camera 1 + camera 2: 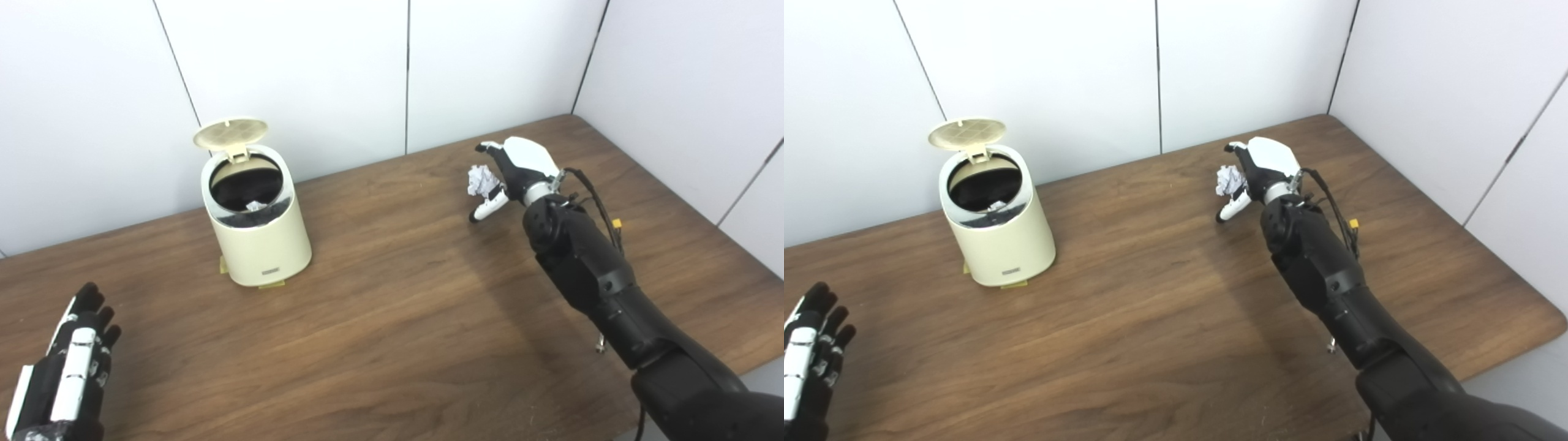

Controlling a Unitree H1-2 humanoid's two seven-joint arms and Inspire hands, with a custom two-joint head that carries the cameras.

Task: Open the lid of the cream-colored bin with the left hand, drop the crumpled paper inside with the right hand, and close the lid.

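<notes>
At the lower left corner of the frame, nearest the camera, the left hand (67, 367) hovers over the brown wooden surface (392, 331), its fingers stretched out and spread, holding nothing. From the lower right corner the black right arm (588, 269) reaches up and away across the surface. Farther back, left of centre, the cream-colored bin (257, 233) stands upright on the surface, near the white wall panels (294, 73). Its round lid (231, 132) is tipped up and back on its hinge, so the mouth is uncovered; the inside is dark, with a small pale scrap showing within. Right of centre, well apart from the bin, the right hand (511, 174) is raised above the surface with its fingers closing around the crumpled paper (482, 180), a white ball not yet gripped, on the side of the hand facing the bin.
</notes>
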